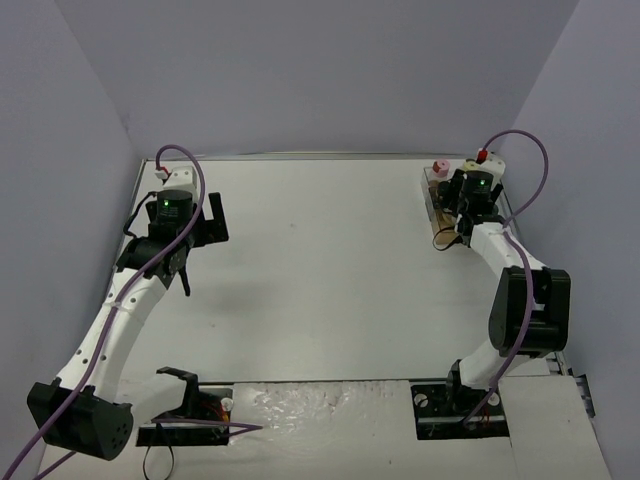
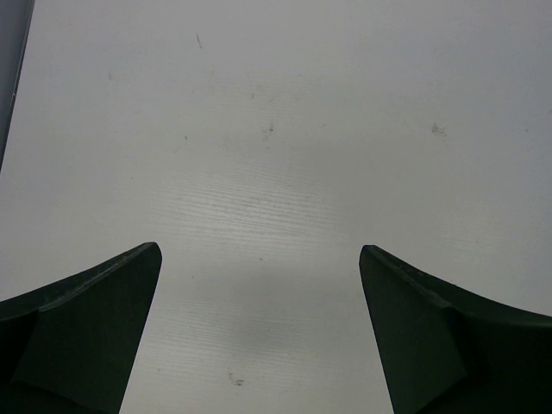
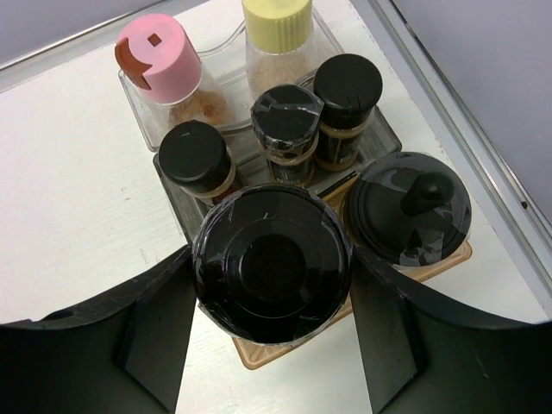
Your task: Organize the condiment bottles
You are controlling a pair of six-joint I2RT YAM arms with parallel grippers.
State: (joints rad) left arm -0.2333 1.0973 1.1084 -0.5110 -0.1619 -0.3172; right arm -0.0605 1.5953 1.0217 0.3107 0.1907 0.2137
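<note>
The right claw (image 3: pixel 272 255) is closed about as far as the big black-lidded jar (image 3: pixel 272 276) allows. One finger presses each side of the lid, so the jar hangs straight and upright over its slot. That slot is the near left corner of the tray (image 3: pixel 259 355), whose wooden base shows just under the jar, and the tray sits at the far right corner of the surface (image 3: pixel 78 190). Whether the jar already rests on the base or hovers just above it cannot be told from here. The knob-lidded jar (image 3: pixel 410 211) stands just to its right, so the two widest pieces share the near row. Beyond them stand three small black-capped bottles (image 3: pixel 286 121) in a tight line. The pink-capped shaker (image 3: pixel 159 56) and yellow-capped shaker (image 3: pixel 276 17) take the far row, probably so the tall ones do not block reaching the short ones. With every bottle gathered at the tray, the sorting looks almost finished. The likely next step is to let go without nudging the neighbours. The left claw (image 2: pixel 259 250) is spread wide and holds nothing, parked over bare surface at the far left, well clear of the work.
</note>
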